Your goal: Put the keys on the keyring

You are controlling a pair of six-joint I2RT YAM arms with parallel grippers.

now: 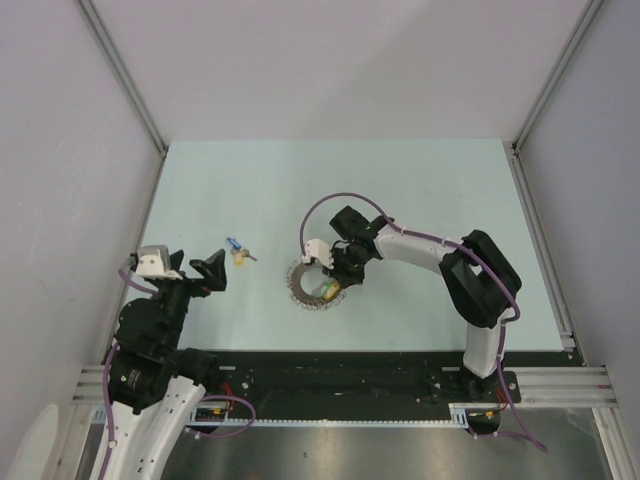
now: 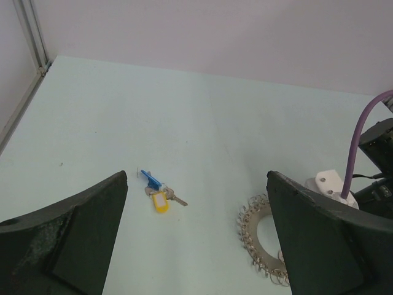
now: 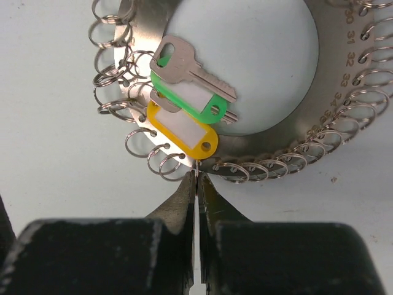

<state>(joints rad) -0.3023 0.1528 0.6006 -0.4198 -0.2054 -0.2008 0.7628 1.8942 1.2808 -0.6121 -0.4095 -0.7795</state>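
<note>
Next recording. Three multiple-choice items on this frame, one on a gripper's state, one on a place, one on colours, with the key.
1. The left gripper is: A shut on a key; B open, empty; C shut on a cable.
2. The loose keys lie: A on the table, apart from the keyring; B inside the keyring; C on the right arm.
3. Tags lying on the keyring: A red, blue; B both blue; C green, yellow.
B, its fingers stand wide apart, gripping nothing; A, bare table separates them from the ring; C, a green tag and a yellow tag overlap it.
</note>
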